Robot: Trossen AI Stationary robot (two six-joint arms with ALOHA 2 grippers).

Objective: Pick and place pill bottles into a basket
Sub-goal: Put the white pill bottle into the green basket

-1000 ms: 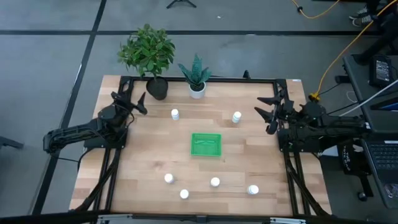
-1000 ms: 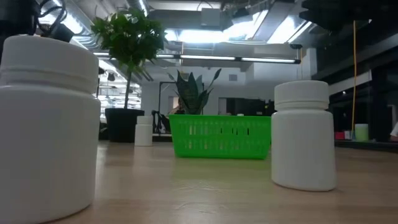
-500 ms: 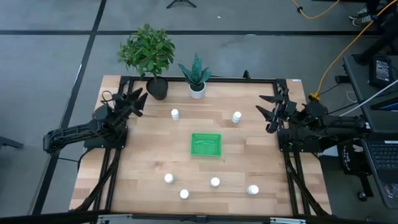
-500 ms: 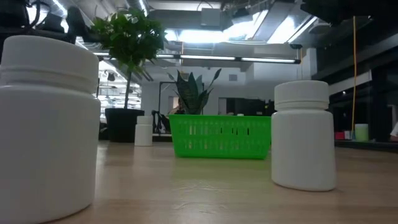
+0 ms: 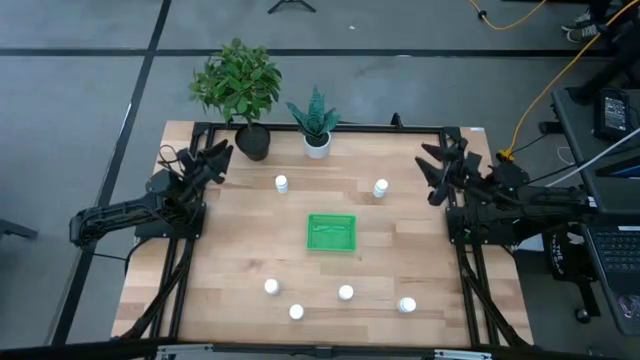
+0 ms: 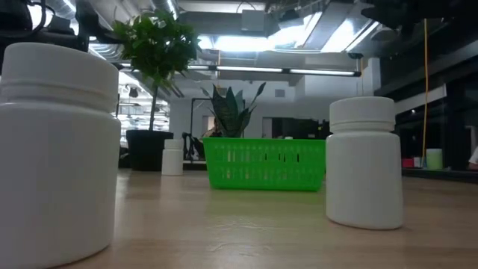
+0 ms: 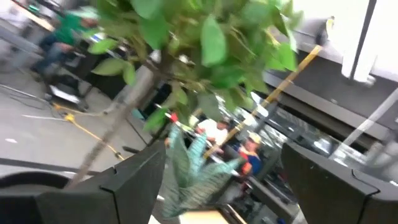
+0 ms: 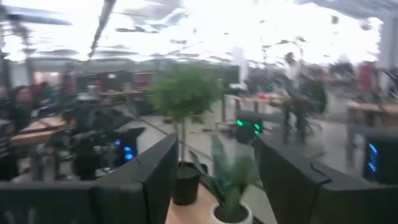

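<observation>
small shallow rectangular bright-green plastic basket (image 5: 331,232) near the middle of the light wooden slatted table (image 5: 230,250), resting flat, open side up, long axis running across the table between the two arms. six tiny white cylindrical pill bottles with white caps, all upright, caps up, all outside the basket: one (image 5: 281,183) beyond the basket toward its left-arm side, one (image 5: 381,188) beyond it toward the right-arm side, and four on the near side of the basket (image 5: 271,287) (image 5: 296,312) (image 5: 345,293) (image 5: 406,305), well apart from it. seen from table height, two near bottles (image 6: 58,153) (image 6: 364,162) large in front of the basket's slotted wall (image 6: 265,164); no label or writing readable on any bottle. behind the basket, black pot with a leafy green plant (image 5: 240,92) and white pot with a spiky green plant (image 5: 316,122) at the far table edge. left gripper (image 5: 209,162) raised, left of the basket, near the black pot, fingers (image 7: 134,180) spread apart, empty. right gripper (image 5: 442,170) raised, right of the basket, fingers (image 8: 155,171) spread apart, empty.
</observation>
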